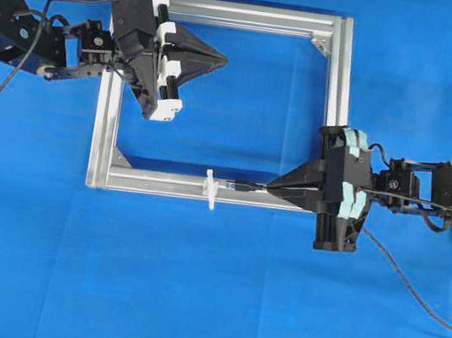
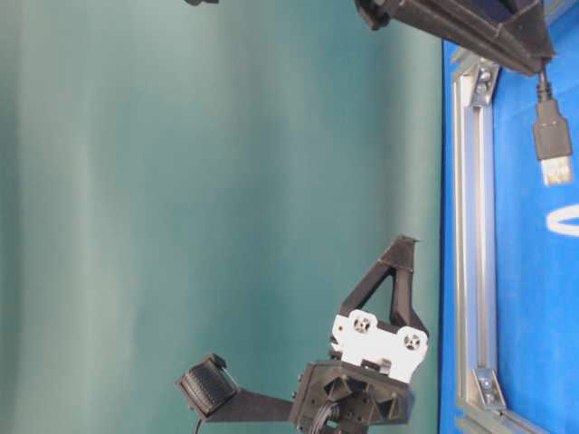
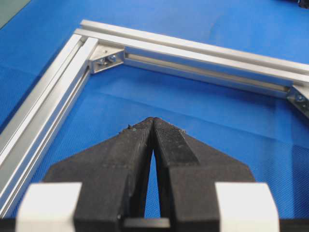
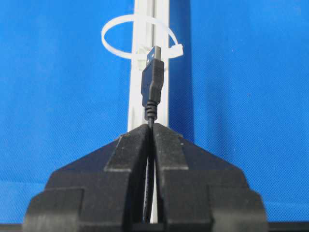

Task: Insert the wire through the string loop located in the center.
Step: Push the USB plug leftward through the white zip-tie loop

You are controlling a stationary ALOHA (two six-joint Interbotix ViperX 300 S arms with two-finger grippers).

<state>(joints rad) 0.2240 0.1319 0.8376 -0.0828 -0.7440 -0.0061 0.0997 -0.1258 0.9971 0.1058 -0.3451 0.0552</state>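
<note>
Right now the wire (image 4: 152,84) sits pinched between the tips of my right gripper (image 4: 153,129), its plug sticking out straight ahead of the closed jaws and lying along the silver frame (image 1: 335,75) bar beneath it. Just past the plug's metal end stands the string loop (image 4: 137,38), a thin white ring rising off the bar; from the right wrist view the plug tip overlaps the loop's near edge, and I cannot tell whether it has entered the ring or only stops short of it. Overhead, the loop (image 1: 210,189) is a small white mark crossing the near bar, with the plug (image 1: 245,187) just off the gripper's nose (image 1: 273,189). Behind the right gripper the wire trails away over the blue mat (image 1: 203,304) and runs off the picture's edge. The table-level view cuts off most of the right gripper and shows only part of the loop at its border. Well away, over the frame's far corner, my left gripper (image 3: 153,123) hangs with its jaws pressed together on nothing, blue mat visible below it.
</note>
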